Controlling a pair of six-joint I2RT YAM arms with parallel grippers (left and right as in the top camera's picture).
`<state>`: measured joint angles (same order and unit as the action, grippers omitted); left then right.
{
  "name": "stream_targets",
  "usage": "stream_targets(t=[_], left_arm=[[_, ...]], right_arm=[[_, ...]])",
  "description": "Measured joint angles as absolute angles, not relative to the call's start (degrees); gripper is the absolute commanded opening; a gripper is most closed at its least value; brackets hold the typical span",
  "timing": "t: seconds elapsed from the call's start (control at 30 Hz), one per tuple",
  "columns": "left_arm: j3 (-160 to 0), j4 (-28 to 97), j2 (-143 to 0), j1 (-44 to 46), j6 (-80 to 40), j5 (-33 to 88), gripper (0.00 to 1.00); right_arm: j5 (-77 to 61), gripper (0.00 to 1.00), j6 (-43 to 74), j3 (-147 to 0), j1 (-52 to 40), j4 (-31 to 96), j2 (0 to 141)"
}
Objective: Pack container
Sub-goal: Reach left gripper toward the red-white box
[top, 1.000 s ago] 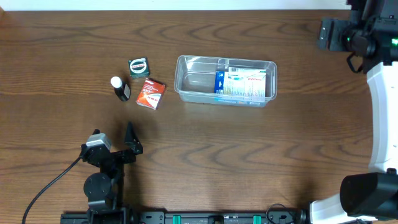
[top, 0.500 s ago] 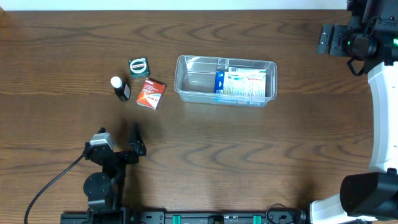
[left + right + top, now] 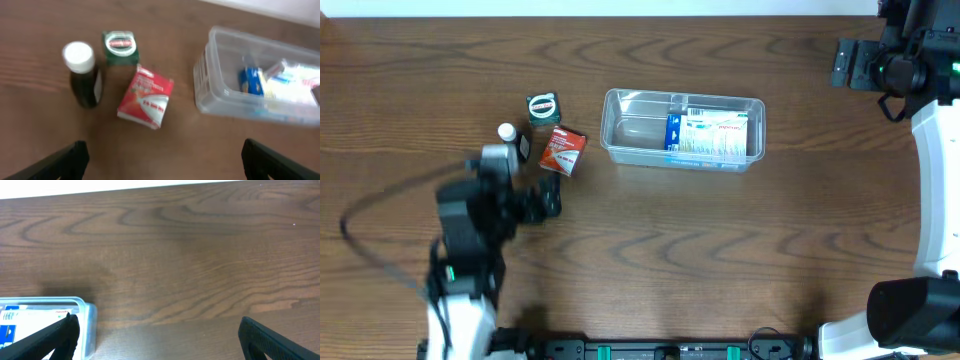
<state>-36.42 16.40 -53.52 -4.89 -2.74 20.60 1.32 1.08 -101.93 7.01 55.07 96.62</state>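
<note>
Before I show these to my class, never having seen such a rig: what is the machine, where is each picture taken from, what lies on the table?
These are two robot arms at a wooden table, each ending in a two-finger gripper. One picture looks down from above; the other two come from a camera on each wrist, so the dark tips at the bottom corners are that gripper's own fingers. On the table are a clear plastic container with a blue-and-white package in it and, nearby, a dark bottle with a white cap, a small green box and a red box. The left gripper and the right gripper are both open and hold nothing.
</note>
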Motion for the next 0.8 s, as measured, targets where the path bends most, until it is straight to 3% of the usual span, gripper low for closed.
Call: stream_targets(t=[0.17,0.33,0.57,0.8], left_arm=[[-51.2,24.8,-72.9,-4.9,0.5,22.6,0.98],[-56.0,25.6,-83.5,-4.9,2.7,25.6,0.98],[-56.0,22.9,-87.5,-2.7,12.1,27.1,0.98],[-56.1,19.2,-88.9,3.5,15.5,16.7,0.98]], right_arm=[[1.3,0.99,1.1,-101.9,7.0,55.1,96.6],[1.3,0.99,1.1,-101.9,7.0,55.1,96.6],[1.3,0.99,1.1,-101.9,7.0,55.1,96.6],[1.3,0.99,1.1,-101.9,7.0,55.1,96.6]])
